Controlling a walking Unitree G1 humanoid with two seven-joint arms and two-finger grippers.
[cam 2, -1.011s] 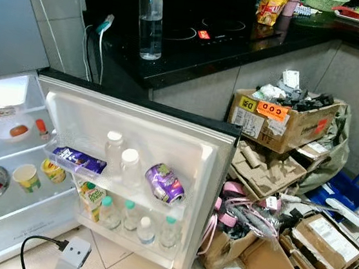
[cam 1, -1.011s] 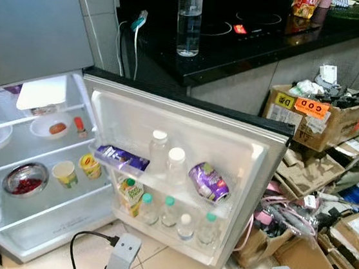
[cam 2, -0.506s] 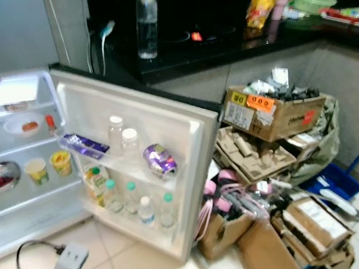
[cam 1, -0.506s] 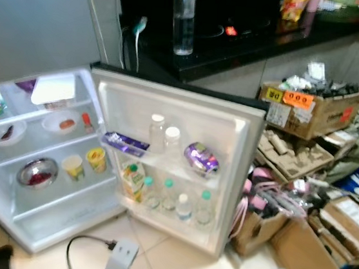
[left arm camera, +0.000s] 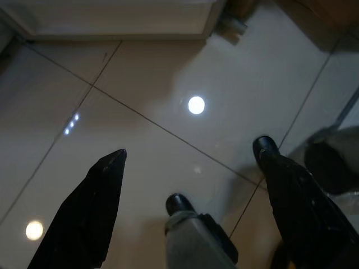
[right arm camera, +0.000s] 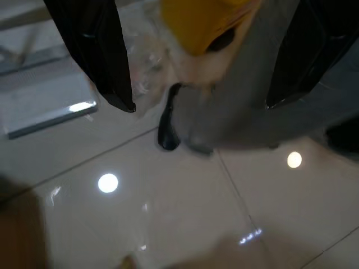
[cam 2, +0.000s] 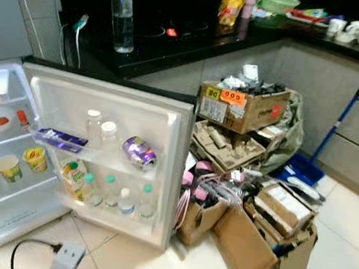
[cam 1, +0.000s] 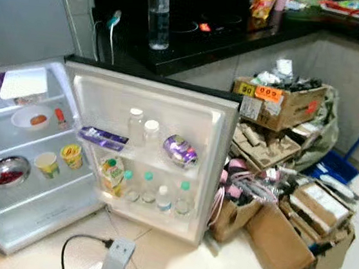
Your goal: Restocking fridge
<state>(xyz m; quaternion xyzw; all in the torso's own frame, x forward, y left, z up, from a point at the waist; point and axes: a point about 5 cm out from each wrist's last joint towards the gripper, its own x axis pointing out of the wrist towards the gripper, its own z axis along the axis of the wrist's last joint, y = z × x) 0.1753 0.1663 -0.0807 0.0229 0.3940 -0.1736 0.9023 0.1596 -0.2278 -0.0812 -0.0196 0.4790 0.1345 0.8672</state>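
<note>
The fridge point(cam 1: 6, 173) is standing open on the floor, its door point(cam 1: 163, 110) swung wide with a purple can point(cam 1: 179, 151) lying on the door shelf and small bottles point(cam 1: 153, 193) lining the rack under it. A clear bottle point(cam 1: 158, 12) is standing on the dark worktop point(cam 1: 210, 37) behind the door, and cardboard boxes point(cam 1: 280, 104) are piling up past the door's edge. Both arms are hanging low in front of the door: left gripper point(left arm camera: 190, 159) is showing fingers spread wide over floor tiles, right gripper point(right arm camera: 199, 103) likewise gaping, holding nothing.
</note>
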